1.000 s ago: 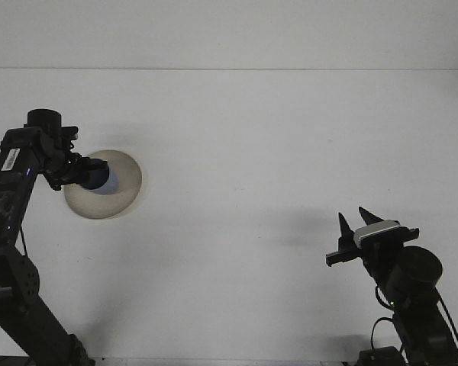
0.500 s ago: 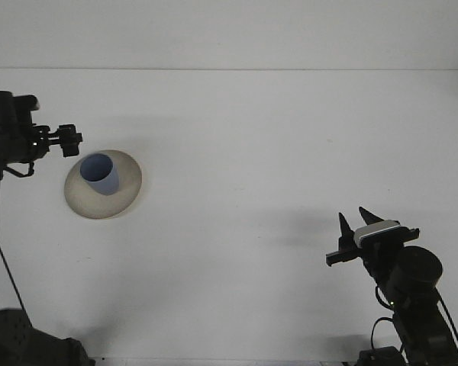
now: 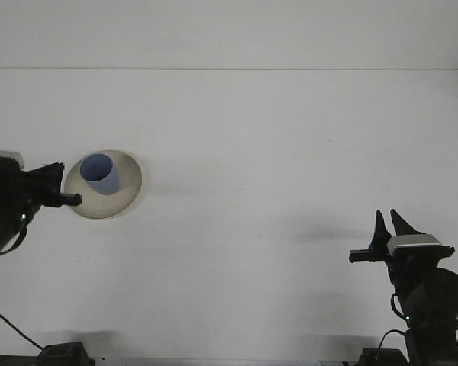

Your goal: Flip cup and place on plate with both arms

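Note:
A blue cup (image 3: 99, 174) stands upright, mouth up, on the beige plate (image 3: 127, 187) at the left of the white table. My left gripper (image 3: 67, 184) is just left of the plate's rim, open, apart from the cup and holding nothing. My right gripper (image 3: 387, 218) is far off at the lower right, fingers pointing up, open and empty.
The white table (image 3: 252, 145) runs back to a pale wall. Both arm bases stand dark at the bottom corners. Nothing else lies on the surface.
The left gripper has let go of the cup on the plate and drawn back left and down. The right arm has shifted right and slightly lower.

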Controlling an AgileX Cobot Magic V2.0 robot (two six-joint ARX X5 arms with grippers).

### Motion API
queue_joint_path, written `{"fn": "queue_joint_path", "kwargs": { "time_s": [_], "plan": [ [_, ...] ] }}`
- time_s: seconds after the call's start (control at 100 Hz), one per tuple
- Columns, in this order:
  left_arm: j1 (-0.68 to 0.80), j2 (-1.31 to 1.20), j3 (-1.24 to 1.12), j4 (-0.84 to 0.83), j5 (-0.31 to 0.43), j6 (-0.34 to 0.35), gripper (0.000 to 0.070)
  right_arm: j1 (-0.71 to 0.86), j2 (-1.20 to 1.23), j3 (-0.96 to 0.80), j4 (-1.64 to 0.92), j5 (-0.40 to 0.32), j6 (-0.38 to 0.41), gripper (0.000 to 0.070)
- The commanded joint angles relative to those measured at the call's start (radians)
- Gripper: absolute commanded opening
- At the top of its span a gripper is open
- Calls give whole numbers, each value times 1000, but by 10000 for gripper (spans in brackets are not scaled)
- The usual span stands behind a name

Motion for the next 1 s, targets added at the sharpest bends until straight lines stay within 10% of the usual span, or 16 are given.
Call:
{"fn": "queue_joint_path", "kwargs": {
  "time_s": [0.0,0.25,0.99],
  "plan": [
    [3,-112,-204,192,-1,13,14,-14,-16,-16,37,1,42,0],
    [3,-431,-782,723,-45,-117,12,-40,-43,-36,98,4,79,0],
    [3,-479,-837,715,-45,-153,14,-35,-57,-33,103,1,79,0]
  ]
}}
